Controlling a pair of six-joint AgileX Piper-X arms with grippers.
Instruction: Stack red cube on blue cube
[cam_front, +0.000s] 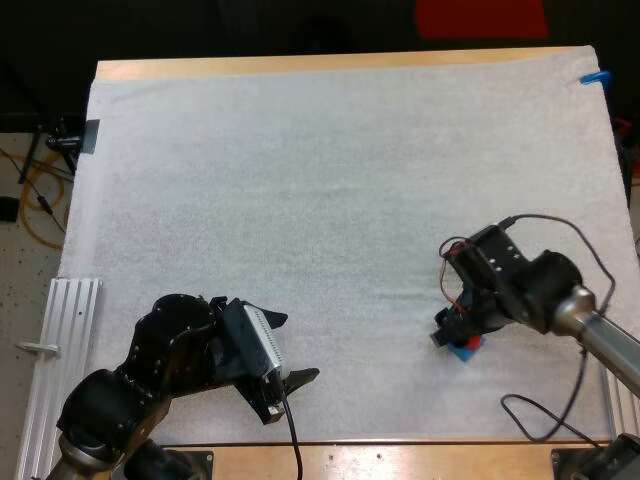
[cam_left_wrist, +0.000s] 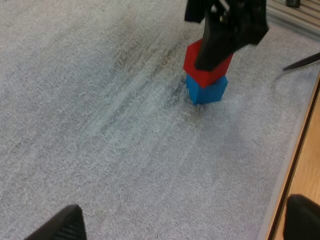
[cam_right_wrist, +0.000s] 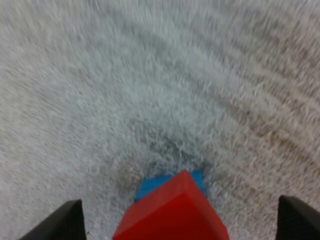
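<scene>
red cube (cam_left_wrist: 212, 78) rests askew on blue cube (cam_left_wrist: 206, 90); left gripper (cam_left_wrist: 182, 222), right gripper (cam_right_wrist: 180, 209) both released.

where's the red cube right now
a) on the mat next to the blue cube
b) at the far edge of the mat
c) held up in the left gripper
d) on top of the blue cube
d: in the left wrist view the red cube sits directly on top of the blue cube, and the right wrist view shows blue peeking out from under the red.
</scene>
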